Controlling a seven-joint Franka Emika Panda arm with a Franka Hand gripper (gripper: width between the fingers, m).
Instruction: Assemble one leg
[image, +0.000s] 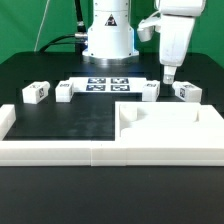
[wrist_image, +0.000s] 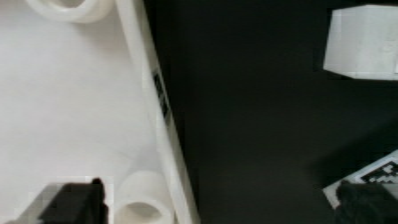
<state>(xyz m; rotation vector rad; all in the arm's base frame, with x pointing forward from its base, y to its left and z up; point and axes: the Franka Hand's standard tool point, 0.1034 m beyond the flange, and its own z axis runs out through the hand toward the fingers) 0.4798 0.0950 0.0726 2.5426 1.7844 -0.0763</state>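
Nearest the lens: long white border rails (image: 60, 152), lying along the front of the black table (image: 70, 118), well in front of the gripper (image: 170, 73). Between rails and gripper, set against the rails on the exterior view's right: large flat white panel (image: 170, 125).

Behind the panel, hanging tip-down from the arm, above the table and touching nothing that shows. Nothing seen between the fingers. Too small in the exterior view to judge the gap, but both dark fingertips (wrist_image: 71, 205) visible in the wrist view, well apart, so the jaws stand apart.

Just beside the gripper on the exterior view's right, and lower, resting on the table: leg (image: 187, 92), clear of the fingers. Just beside it on the exterior view's left: second leg (image: 148, 90), at one end of the marker board (image: 108, 85). Well apart, past the board's far end: third leg (image: 65, 90), then fourth leg (image: 35, 92).

Under the wrist camera: the panel (wrist_image: 71, 110) again, with a round socket (wrist_image: 71, 8), black table alongside.
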